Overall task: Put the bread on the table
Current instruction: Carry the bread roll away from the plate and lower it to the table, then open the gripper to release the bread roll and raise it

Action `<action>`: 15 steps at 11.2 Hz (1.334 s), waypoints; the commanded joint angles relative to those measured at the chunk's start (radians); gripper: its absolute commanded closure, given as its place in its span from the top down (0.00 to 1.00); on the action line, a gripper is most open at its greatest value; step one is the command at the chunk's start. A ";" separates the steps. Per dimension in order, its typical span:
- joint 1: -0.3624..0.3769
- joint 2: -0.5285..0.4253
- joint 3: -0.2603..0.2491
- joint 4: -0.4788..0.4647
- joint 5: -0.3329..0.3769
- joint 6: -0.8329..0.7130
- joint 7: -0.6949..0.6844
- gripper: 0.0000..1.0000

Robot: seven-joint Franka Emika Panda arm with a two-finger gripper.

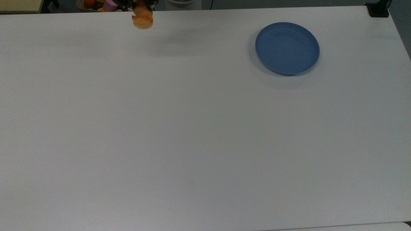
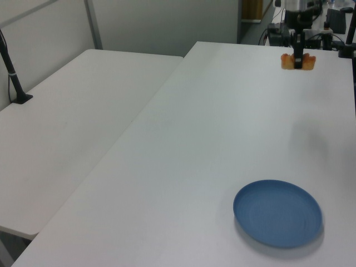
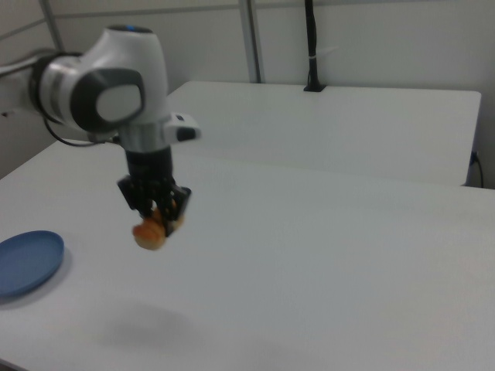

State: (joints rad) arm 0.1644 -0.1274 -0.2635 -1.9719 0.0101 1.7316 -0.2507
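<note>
The white tabletop (image 1: 179,134) spreads across the top view, bare over most of its surface. The arm (image 3: 104,89) hangs over it, white and grey, wrist pointing down. A blue plate (image 1: 287,48) sits flat near the far right corner in the top view, with nothing on it. The claw (image 3: 157,214) is clamped on the bread (image 3: 150,233), holding it clear above the tabletop with a soft shadow beneath. In the top view the bread (image 1: 142,18) is at the far edge, well apart from the plate, towards the top view's left.
</note>
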 commanded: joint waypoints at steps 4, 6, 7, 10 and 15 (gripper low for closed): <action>-0.062 0.112 -0.008 -0.212 -0.061 0.405 -0.063 0.42; -0.054 0.159 -0.008 -0.245 -0.061 0.498 -0.067 0.42; -0.051 0.176 -0.008 -0.260 -0.061 0.543 -0.067 0.43; -0.045 0.258 -0.002 -0.271 -0.061 0.646 -0.067 0.46; -0.036 0.273 0.000 -0.265 -0.061 0.632 -0.068 0.84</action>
State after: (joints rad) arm 0.1183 0.1520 -0.2603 -2.2302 -0.0388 2.3652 -0.3076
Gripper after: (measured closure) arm 0.432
